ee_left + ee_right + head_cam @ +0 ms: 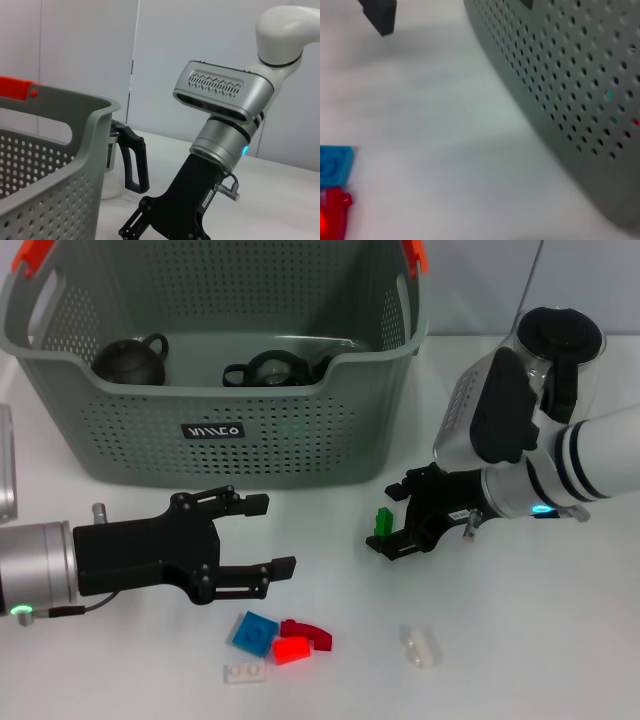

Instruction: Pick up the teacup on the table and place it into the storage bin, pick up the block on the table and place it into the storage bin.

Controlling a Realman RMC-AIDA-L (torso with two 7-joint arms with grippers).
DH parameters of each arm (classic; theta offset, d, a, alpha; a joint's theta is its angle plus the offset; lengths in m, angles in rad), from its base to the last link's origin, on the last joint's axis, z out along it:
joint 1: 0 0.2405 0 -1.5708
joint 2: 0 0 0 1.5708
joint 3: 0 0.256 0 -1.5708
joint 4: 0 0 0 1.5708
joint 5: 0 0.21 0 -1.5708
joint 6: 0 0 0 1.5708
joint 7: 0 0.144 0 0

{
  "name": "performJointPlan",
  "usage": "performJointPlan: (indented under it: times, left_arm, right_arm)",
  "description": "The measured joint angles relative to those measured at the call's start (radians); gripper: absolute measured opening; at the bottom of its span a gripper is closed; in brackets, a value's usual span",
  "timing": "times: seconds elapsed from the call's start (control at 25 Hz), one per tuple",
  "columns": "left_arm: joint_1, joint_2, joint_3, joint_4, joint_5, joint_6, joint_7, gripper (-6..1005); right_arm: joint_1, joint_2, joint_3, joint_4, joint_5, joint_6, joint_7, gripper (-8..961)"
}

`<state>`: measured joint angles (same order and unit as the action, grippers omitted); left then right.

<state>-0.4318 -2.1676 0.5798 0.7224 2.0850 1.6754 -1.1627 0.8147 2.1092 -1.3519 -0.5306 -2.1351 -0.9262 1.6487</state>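
Bin grey-green, perforated; R gripper open at green block; L gripper spread.

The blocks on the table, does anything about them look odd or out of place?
Not really. A loose cluster lies scattered before the storage bin; one green block stands apart at the open right claw. The left claw is open, empty.

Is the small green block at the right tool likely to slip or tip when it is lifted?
Probably rigid and light: the green block looks like hard plastic. It stands upright at the open right tool, so it might twist or slip if held weakly.
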Motion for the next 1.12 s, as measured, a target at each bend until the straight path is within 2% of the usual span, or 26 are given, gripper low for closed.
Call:
performJointPlan:
  times: [0.24, 0.68, 0.96, 1.12]
  left_arm:
    - [-0.001, 0.000, 0.000, 0.000, 0.000, -0.006, 0.000, 847]
    - [0.001, 0.000, 0.000, 0.000, 0.000, -0.008, 0.000, 848]
    - [0.002, 0.000, 0.000, 0.000, 0.000, -0.008, 0.000, 848]
    - [0.004, 0.000, 0.000, 0.000, 0.000, -0.008, -0.002, 847]
  right_arm:
    - [0.011, 0.001, -0.061, 0.026, 0.037, 0.049, 0.002, 813]
    - [0.012, 0.000, -0.060, 0.029, 0.040, 0.039, 0.015, 754]
    - [-0.004, -0.006, -0.050, -0.009, 0.044, -0.009, 0.015, 516]
    - [-0.060, -0.016, -0.024, -0.146, 0.039, -0.156, 0.059, 440]
